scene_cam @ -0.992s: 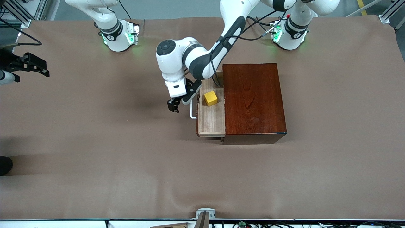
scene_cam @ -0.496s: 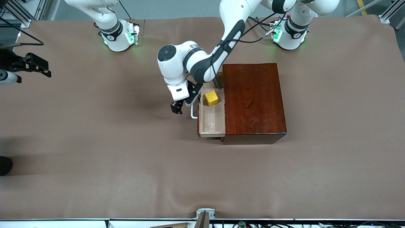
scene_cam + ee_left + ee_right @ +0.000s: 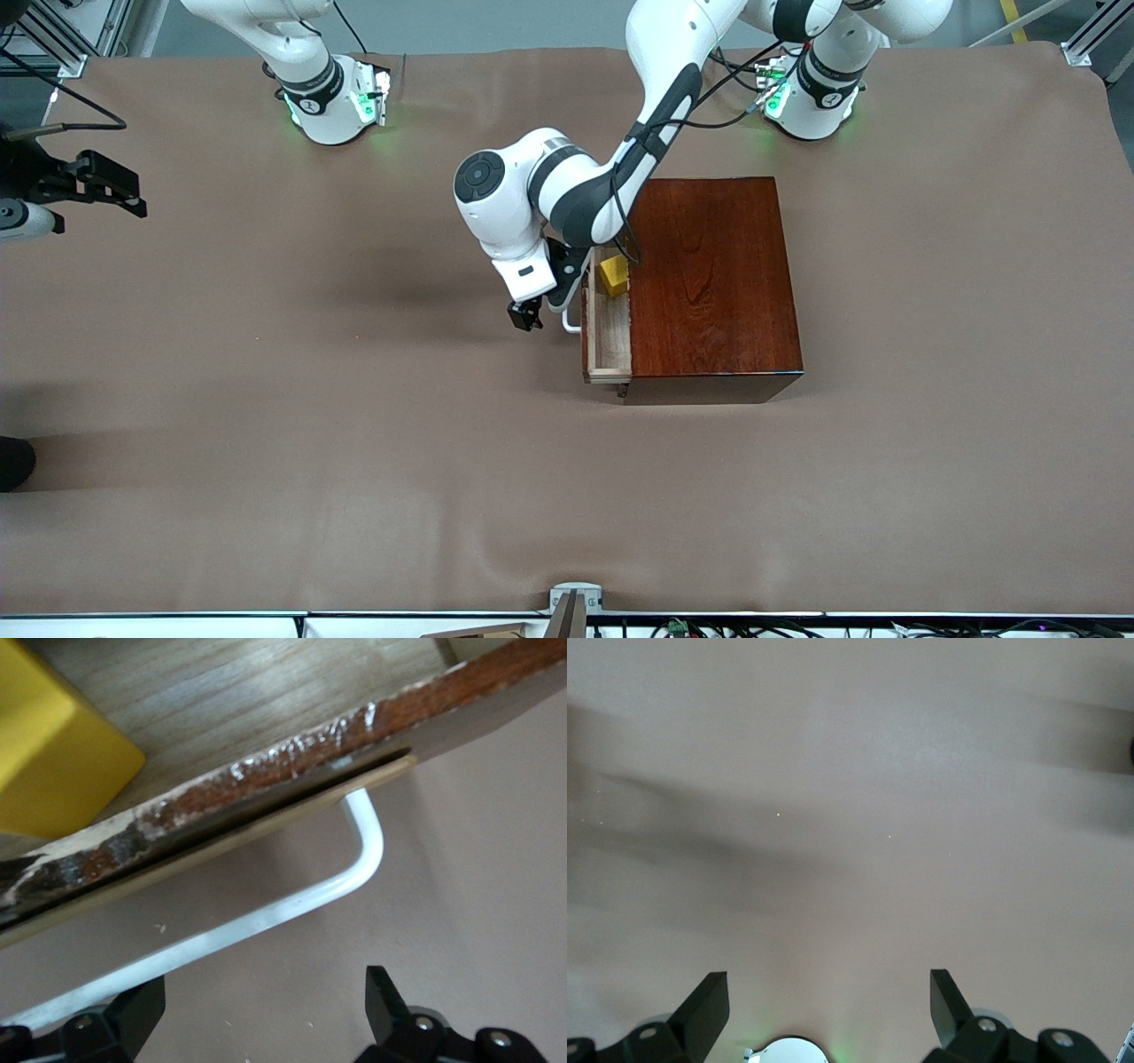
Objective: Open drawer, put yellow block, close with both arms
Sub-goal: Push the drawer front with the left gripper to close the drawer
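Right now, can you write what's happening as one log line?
phase: closing drawer | yellow block: inside | left gripper: open, at handle | right gripper: open, waiting

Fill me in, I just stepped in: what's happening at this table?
The left arm's claw is open at the white handle of the drawer, which sticks partway out of the wooden box. The yellow block sits in the drawer. The right arm waits with its claw open over the brown table at its own end.
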{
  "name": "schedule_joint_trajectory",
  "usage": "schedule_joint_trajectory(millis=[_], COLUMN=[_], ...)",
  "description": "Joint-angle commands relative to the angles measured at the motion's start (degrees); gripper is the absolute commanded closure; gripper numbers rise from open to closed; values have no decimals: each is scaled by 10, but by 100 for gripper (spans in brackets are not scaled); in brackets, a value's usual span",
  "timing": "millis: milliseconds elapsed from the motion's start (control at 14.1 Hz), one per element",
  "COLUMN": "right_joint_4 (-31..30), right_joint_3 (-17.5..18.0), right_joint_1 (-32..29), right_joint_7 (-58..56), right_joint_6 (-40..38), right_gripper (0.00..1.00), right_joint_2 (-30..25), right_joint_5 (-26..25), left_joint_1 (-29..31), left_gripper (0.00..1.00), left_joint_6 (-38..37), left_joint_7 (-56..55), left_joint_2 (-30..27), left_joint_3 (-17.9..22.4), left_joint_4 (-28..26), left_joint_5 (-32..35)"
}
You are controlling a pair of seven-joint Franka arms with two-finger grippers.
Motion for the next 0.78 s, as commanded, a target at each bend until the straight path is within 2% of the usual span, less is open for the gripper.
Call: schedule_joint_trajectory(millis=[0,212,708], right_joint_4=[-12,-12,-15], right_joint_3=[-1,-1,-2], right_joint_1=[5,5,5], right_joint_7=[2,3,4], right_joint_6=[7,6,6], right_gripper=[0,0,0], right_joint_2=[-10,-10,-11], right_joint_5=[-5,-5,10], left_joint_1=[6,8,11], left_gripper=[0,0,0], left_joint_6=[-45,-84,-107], left_joint_7=[-1,-25,-52], left_joint_2=[-10,-10,-9], left_joint_3=[6,18,26], left_joint_4=[-11,-10,-20], left_joint_5=[10,10,10])
